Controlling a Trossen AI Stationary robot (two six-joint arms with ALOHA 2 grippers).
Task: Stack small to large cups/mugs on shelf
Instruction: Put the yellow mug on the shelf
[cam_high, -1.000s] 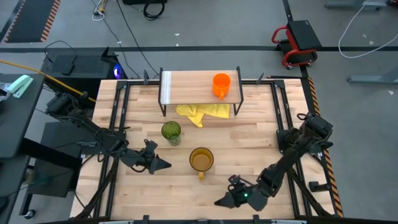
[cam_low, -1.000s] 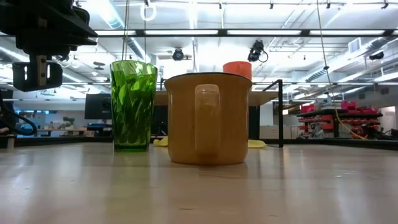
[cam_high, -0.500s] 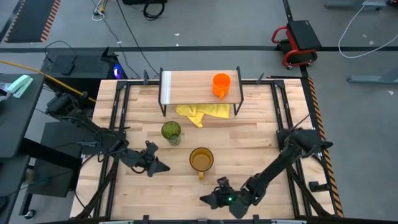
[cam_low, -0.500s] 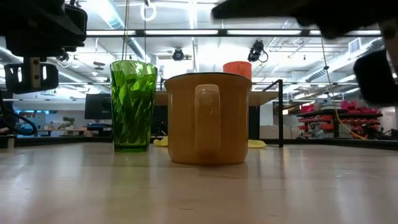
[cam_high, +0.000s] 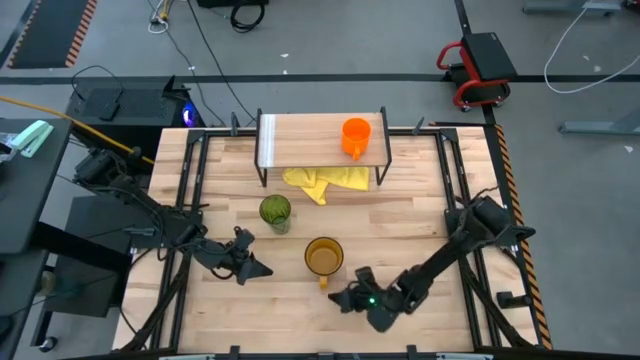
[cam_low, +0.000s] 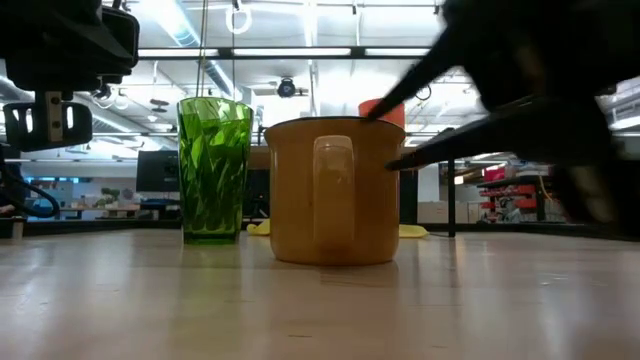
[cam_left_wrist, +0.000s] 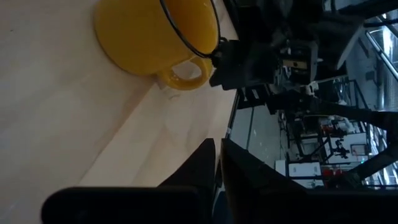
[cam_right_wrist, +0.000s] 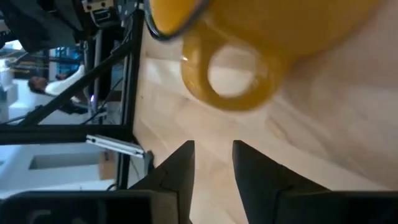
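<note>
The small orange mug stands on the shelf at the far side. The green tumbler and the amber mug stand upright on the table, the tumbler to the mug's far left. The amber mug's handle points to the near edge. My right gripper is open just near of that handle, its fingers pointing at it without touching. In the low view it shows dark beside the mug. My left gripper waits shut, left of the amber mug.
A yellow cloth lies on the table under the shelf and spills out at its near side. Black frame rails run along the table's left and right edges. Bare wood lies between the mug and the near edge.
My right gripper has come down and swung toward the table's left, then toward the far edge, up to the amber mug's handle; it now fills the right of the low view. The cups have not moved.
</note>
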